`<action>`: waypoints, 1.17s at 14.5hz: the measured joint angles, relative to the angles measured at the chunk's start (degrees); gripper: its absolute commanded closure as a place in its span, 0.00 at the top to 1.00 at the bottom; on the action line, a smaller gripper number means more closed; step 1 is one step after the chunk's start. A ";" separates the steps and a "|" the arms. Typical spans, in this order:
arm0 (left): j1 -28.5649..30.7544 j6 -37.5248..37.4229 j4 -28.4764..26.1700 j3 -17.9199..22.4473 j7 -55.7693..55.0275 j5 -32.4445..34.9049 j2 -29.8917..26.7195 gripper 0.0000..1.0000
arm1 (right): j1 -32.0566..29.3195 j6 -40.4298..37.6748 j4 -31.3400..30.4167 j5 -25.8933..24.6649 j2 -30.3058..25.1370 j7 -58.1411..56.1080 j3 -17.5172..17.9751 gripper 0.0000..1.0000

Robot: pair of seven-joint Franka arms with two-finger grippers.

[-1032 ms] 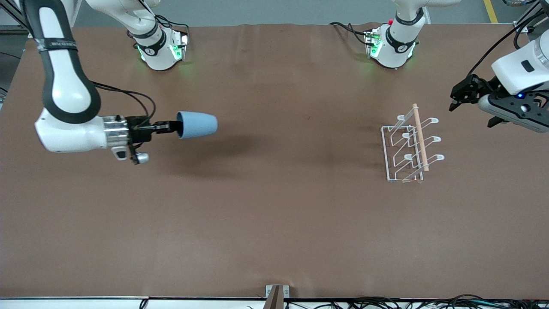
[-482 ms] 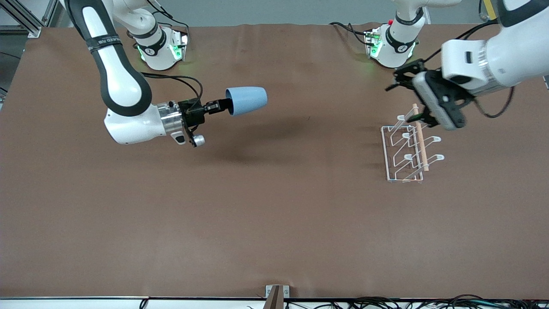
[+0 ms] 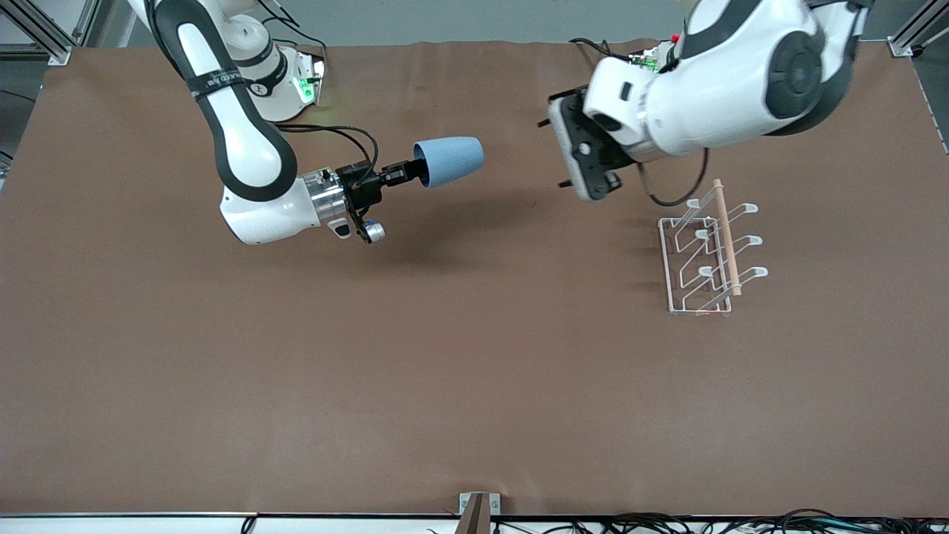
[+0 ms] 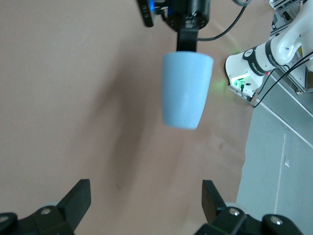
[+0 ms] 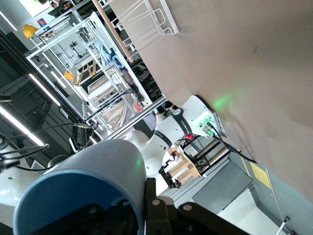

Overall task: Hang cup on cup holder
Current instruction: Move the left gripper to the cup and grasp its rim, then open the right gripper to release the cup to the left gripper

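While right gripper (image 3: 406, 172) fingers (image 3: 397, 176) pinch rim, cup (image 3: 448, 162) airborne

Cup (image 3: 449, 162) and left hand (image 3: 552, 152) closer together.

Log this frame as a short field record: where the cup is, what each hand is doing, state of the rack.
cup: lying sideways in the air over the table, gripped at its rim
right hand: shut on the cup
left hand: open, holding nothing, over the table beside the cup holder, facing the cup
cup holder: standing on the table toward the left arm's end, no cup on its prongs
task: cup not yet hung
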 measured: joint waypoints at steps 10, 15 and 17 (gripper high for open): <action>-12.30 13.72 -0.13 -0.44 -5.52 1.91 8.28 1.00 | 0.00 -0.01 0.00 0.43 0.00 0.00 -0.15 0.00; -15.59 17.06 -0.44 -0.44 -5.56 3.41 11.03 0.91 | 0.00 -0.01 0.00 0.44 0.00 0.00 -0.16 0.00; -16.04 17.48 -0.85 -0.44 -5.56 3.69 11.27 0.64 | 0.01 -0.01 0.00 0.44 0.00 0.00 -0.16 0.00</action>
